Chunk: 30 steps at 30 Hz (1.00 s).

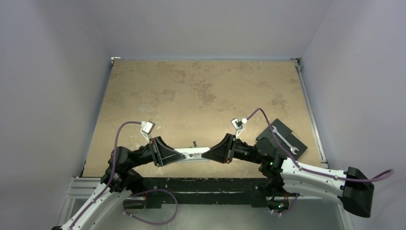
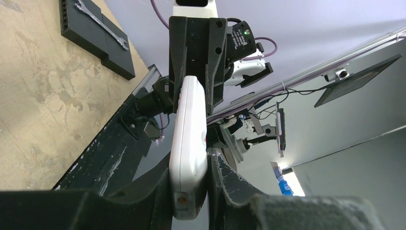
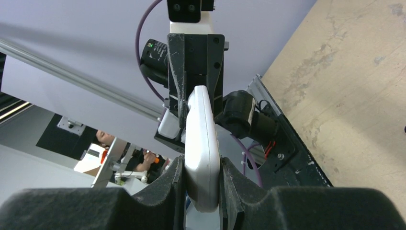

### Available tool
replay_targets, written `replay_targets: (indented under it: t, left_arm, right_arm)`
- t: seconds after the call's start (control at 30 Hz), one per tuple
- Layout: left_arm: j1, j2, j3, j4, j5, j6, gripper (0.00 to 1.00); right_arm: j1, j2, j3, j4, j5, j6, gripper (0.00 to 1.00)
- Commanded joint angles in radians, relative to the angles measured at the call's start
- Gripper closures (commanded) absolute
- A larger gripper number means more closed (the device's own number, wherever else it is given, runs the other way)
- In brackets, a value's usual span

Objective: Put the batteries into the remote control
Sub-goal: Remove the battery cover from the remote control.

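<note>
From the top view, the left gripper (image 1: 173, 154) and the right gripper (image 1: 211, 154) face each other near the front edge of the table (image 1: 201, 91). Each is clamped on one end of the remote control (image 1: 192, 154), which bridges them like a rail. I judge the two-ended hold is there to steady the remote while it is turned or passed across, so that its back compartment can be reached. The table is a tan board with a mottled, worn surface. A small dark object (image 1: 195, 143) stands just beyond the remote. It could be one of the batteries, but it is too small for me to tell, and I cannot find any battery for certain. To the right, a steel wrench (image 1: 286, 142) lies on a flat black block (image 1: 282, 127).

In the left wrist view the remote runs away from me edge-on. It is smooth white plastic with rounded corners, and a red button shows on its right-hand face. My own dark, rough-textured fingers (image 2: 225, 182) sit against both of its flat faces, so this pincer is closed on it.

The right wrist view mirrors that. The matte black pads (image 3: 234, 184) pinch the glossy white shell across its thickness, narrow and firm. The far gripper holds the other end.
</note>
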Motion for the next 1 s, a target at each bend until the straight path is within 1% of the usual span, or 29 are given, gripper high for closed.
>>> replay_targets:
  t: [0.0,0.13,0.37,0.5,0.6,0.73,0.83,0.97]
  left_arm:
    - [0.001,-0.026,-0.003,0.04,-0.013,-0.009,1.0]
    - [0.001,-0.035,-0.004,0.013,-0.027,0.003,1.0]
    - [0.001,-0.04,-0.008,-0.013,-0.047,0.015,1.0]
    - [0.001,-0.043,-0.01,-0.036,-0.065,0.021,1.0]
    - [0.001,-0.051,-0.012,-0.051,-0.081,0.022,1.0]
    - [0.001,-0.06,0.003,-0.11,-0.106,0.047,1.0]
    - [0.001,-0.059,0.018,-0.168,-0.118,0.071,1.0]
    - [0.001,-0.06,0.016,-0.194,-0.132,0.08,1.0]
  right_arm:
    - [-0.005,-0.002,0.011,-0.023,0.034,-0.024,1.0]
    - [-0.005,-0.021,0.01,-0.055,0.047,-0.033,0.89]
    - [-0.005,-0.057,0.017,-0.113,0.058,-0.055,0.62]
    - [-0.005,-0.075,0.024,-0.156,0.067,-0.067,0.52]
    - [-0.005,-0.095,0.035,-0.207,0.068,-0.084,0.48]
    - [-0.005,-0.143,0.049,-0.291,0.067,-0.104,0.45]
    - [-0.005,-0.192,0.069,-0.392,0.102,-0.127,0.43]
    - [-0.006,-0.241,0.098,-0.497,0.137,-0.151,0.4]
